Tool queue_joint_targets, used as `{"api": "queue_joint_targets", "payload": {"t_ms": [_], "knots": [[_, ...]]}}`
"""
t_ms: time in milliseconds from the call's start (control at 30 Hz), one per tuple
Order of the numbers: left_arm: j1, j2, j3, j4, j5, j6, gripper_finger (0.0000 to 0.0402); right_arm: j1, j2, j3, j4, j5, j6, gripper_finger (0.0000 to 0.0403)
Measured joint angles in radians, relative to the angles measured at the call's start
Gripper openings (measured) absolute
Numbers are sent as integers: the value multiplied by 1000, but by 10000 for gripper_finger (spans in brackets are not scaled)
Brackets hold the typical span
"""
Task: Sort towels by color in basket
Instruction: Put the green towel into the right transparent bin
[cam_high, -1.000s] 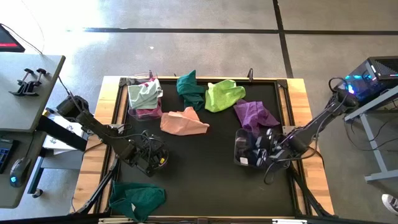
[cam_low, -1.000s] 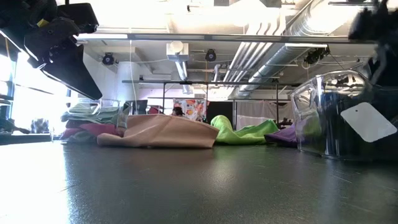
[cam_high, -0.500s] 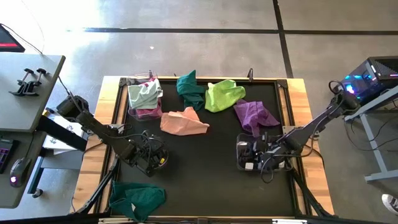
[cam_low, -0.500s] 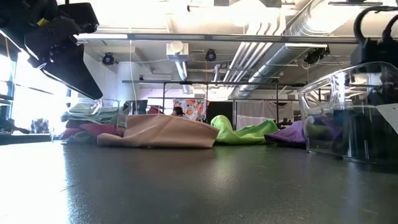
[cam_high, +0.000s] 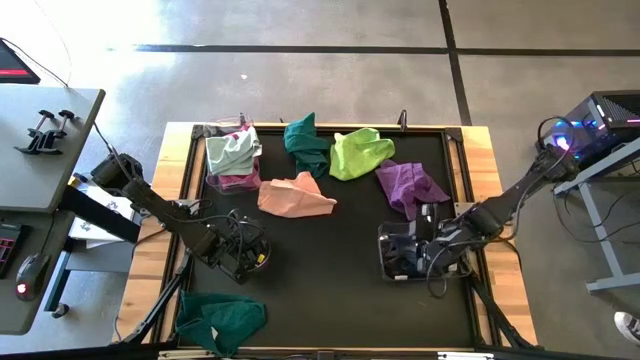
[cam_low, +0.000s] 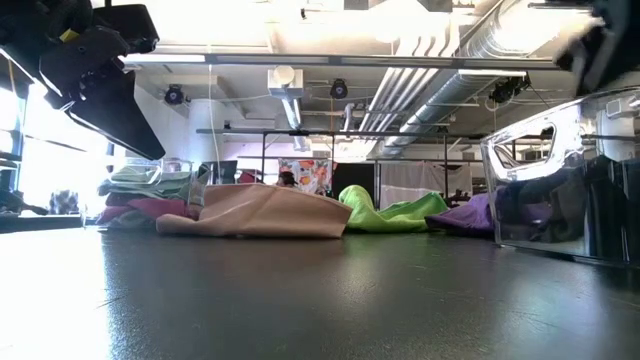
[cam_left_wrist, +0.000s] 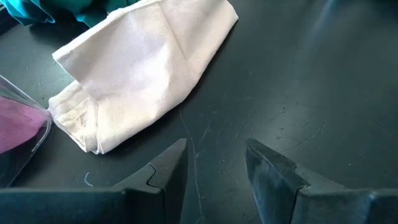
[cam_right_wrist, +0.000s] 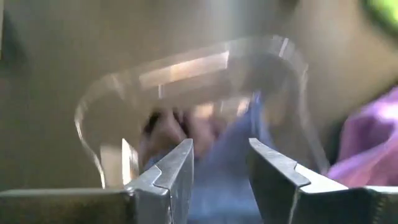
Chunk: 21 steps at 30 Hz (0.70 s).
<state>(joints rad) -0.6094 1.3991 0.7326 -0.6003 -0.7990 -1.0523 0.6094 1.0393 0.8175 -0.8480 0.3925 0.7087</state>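
Note:
A clear basket (cam_high: 392, 262) (cam_low: 560, 170) with dark towels stands right of the mat's middle. My right gripper (cam_high: 428, 250) (cam_right_wrist: 221, 168) is open right over it, and a navy cloth (cam_right_wrist: 230, 143) shows between its fingers. Loose towels lie at the far side: teal (cam_high: 305, 140), lime (cam_high: 358, 152), purple (cam_high: 410, 185) and peach (cam_high: 295, 195). A second clear basket (cam_high: 215, 180) at the far left holds a mint towel (cam_high: 232, 152) on magenta. My left gripper (cam_high: 243, 258) (cam_left_wrist: 217, 168) hangs open above the bare mat, with the peach towel (cam_left_wrist: 143, 68) ahead of it. My right gripper comes down slanting from the table's right over the right basket's rim (cam_right_wrist: 186, 62). The wrist view is blurred, and I cannot tell whether a finger touches the basket or the cloth inside.
A dark green towel (cam_high: 220, 318) lies at the near left corner of the table. The black mat (cam_high: 320, 280) shows bare between the two grippers. A wooden border (cam_high: 480, 170) rings the mat. Desks with gear stand to either side of the table.
My right gripper has moved a little toward the near edge, along with the right-hand basket. In the low view that basket stood tilted a second ago, with a tag showing, and stands about level now.

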Motion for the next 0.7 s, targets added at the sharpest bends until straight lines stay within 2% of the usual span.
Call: {"api": "queue_joint_targets", "payload": {"t_ms": [67, 167, 267, 400, 467, 533, 633, 700], "knots": [[0, 0, 0, 0, 0, 0, 145, 0, 0, 5, 78, 94, -70, 141], [0, 0, 0, 0, 0, 0, 145, -1, 0, -31, 322, 189, -221, 141], [0, 0, 0, 0, -7, 0, 145, 0, 2, -113, 687, 154, -422, 141], [0, 0, 0, 58, -54, 61, 145, -10, 39, -237, 1162, 21, -607, 142], [-10, 0, 0, 177, -55, 225, 145, -19, 78, -281, 1343, -34, -665, 146], [-30, 8, 0, 358, -18, 453, 145, -29, 129, -310, 1489, -76, -712, 153], [-61, 20, 0, 612, 125, 776, 145, -50, 228, -315, 1619, -113, -748, 171], [-75, 25, 0, 730, 238, 904, 145, -64, 297, -297, 1676, -116, -761, 184]]}}
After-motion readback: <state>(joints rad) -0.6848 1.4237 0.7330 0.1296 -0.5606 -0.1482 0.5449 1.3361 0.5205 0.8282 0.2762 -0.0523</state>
